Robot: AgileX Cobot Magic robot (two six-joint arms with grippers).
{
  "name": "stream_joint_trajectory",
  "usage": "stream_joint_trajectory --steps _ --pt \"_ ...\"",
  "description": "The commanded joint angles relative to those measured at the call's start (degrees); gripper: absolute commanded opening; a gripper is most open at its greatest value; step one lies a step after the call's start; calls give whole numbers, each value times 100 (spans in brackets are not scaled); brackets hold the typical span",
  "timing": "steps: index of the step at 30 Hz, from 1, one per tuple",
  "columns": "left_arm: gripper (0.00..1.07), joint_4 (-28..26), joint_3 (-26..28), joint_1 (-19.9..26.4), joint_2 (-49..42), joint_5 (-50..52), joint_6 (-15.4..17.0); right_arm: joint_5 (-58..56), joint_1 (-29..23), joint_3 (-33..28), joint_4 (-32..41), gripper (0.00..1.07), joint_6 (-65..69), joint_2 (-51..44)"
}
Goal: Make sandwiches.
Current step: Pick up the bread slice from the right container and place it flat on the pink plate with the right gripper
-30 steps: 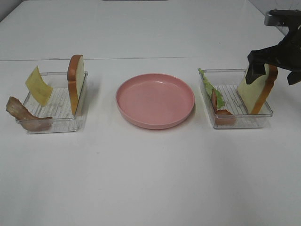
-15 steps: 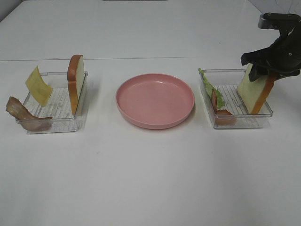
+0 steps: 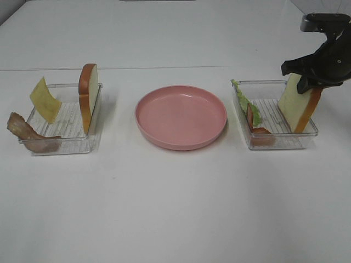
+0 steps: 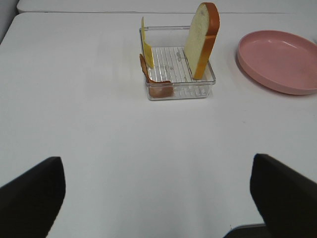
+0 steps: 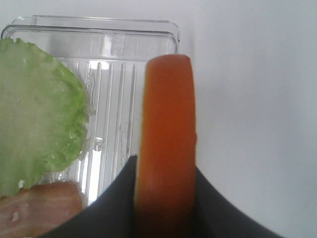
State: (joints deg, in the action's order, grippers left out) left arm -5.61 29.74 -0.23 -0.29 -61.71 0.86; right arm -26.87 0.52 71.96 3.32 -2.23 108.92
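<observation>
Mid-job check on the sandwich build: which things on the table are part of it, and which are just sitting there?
Part of the job: left bread slice, right bread slice in the right gripper, cheese, lettuce, left bacon strip, right bacon strip, pink plate.
Just sitting there: left tray, right tray.

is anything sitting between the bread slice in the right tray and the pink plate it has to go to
Yes. The lettuce leaf and a bacon strip lean at the plate side of the same tray, between the bread slice and the pink plate. Lifting the slice over them should likely clear both.
</observation>
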Motion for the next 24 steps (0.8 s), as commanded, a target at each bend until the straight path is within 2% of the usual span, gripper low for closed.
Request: stream_joint_trajectory --steps 1,6,12,16,17,19,21,22,24 --pt "93 -34 -11 11 -74 23 6 -34 -57 34 -92 0 -80 -435" --pt "93 -34 -11 11 -74 23 6 -34 -218 34 -17 0 -40 -837" --pt "93 -34 -11 11 -74 23 6 52 -768 34 -17 0 -40 -1318" --pt "93 -34 -11 11 -74 23 6 92 -1398 34 -17 0 -40 -1639" --pt "93 -34 -11 11 -74 23 6 92 -1398 34 -17 0 -40 -1639" --pt "93 -34 -11 11 -74 23 6 206 -2000 34 63 0 -40 -1719" --pt "93 -34 -11 11 -74 23 6 235 -2114 34 143 0 -40 -1719" --pt "93 -34 -11 11 -74 23 6 350 -2343 34 453 0 -34 -1696" --pt "93 -34 -11 11 -74 23 6 401 -2424 34 636 0 -34 -1690"
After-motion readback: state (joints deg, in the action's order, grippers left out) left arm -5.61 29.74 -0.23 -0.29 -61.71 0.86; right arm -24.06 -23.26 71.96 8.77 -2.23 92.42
